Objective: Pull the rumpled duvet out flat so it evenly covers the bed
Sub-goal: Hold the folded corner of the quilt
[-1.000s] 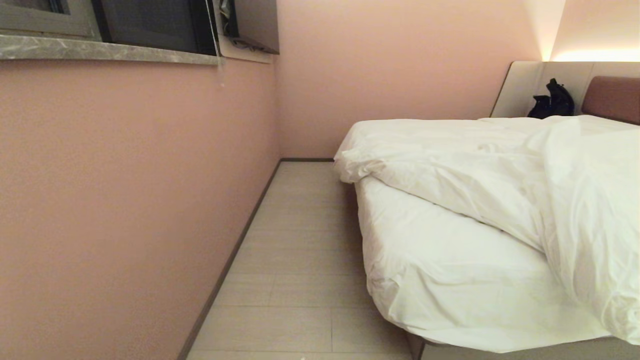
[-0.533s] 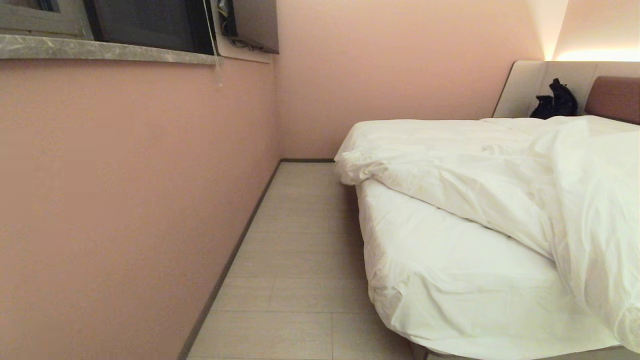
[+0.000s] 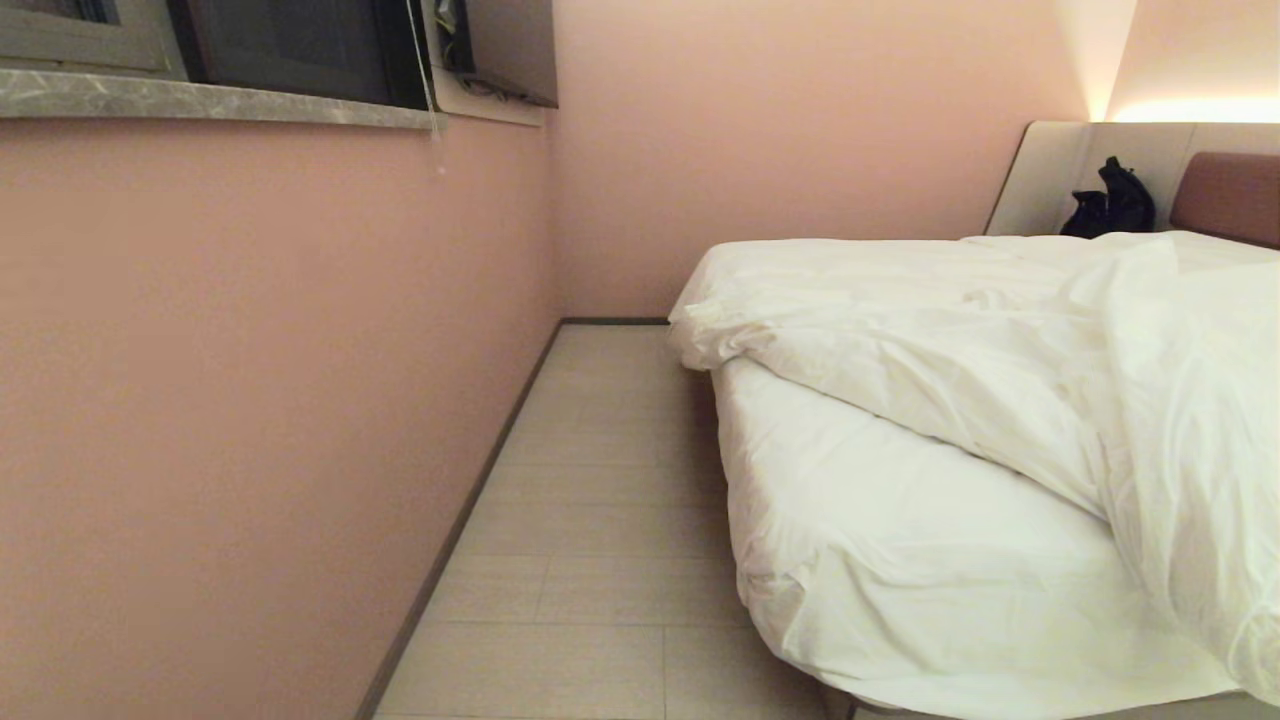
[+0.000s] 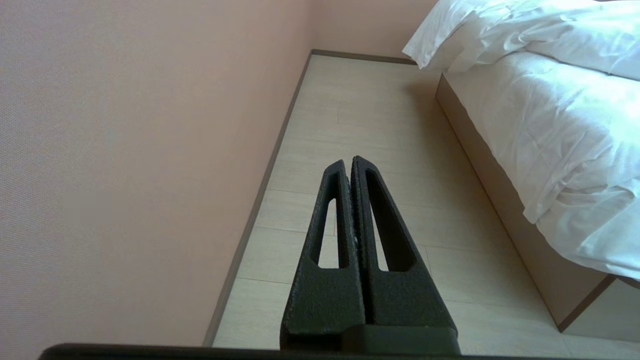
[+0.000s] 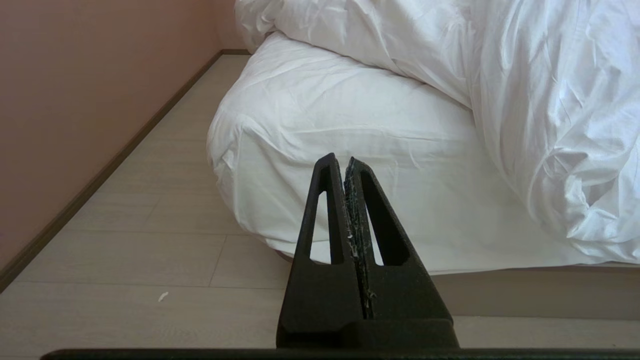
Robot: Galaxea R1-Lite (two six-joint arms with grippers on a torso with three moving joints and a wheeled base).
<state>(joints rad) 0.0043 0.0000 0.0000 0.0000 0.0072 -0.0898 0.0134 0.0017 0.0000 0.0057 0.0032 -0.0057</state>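
Nearest of all, both claws are sitting low in front of the bed (image 3: 900,560), neither one showing in the head view. The left claw (image 4: 351,161) is hanging over the floor (image 4: 360,150) in the aisle beside the bed's base, fingers pressed together and gripping nothing. The right claw (image 5: 340,159) is pointing at the near corner of the bed, likewise pinched fully closed and empty. Just beyond them, that corner of the mattress is lying bare under its fitted sheet (image 3: 880,520). Farther up the bed, the duvet (image 3: 960,340) is lying bunched across the mattress, its folded edge running diagonally and one corner drooping off the wall-side edge of the bed, while a thick fold is spilling over the bed's foot at the right. Beyond the duvet, a dark bag (image 3: 1108,200) is resting on the ledge beside the headboard (image 3: 1225,195). By my reading, no pull has begun, and the risks are lying ahead. A claw closing on the duvet might be catching the fitted sheet with it, dragging the sheet loose. Pulling from one corner only would likely be skewing the duvet rather than squaring it, or sliding it off toward the floor on the aisle side. A shallow pinch on such puffy cloth could also be slipping free mid-pull.
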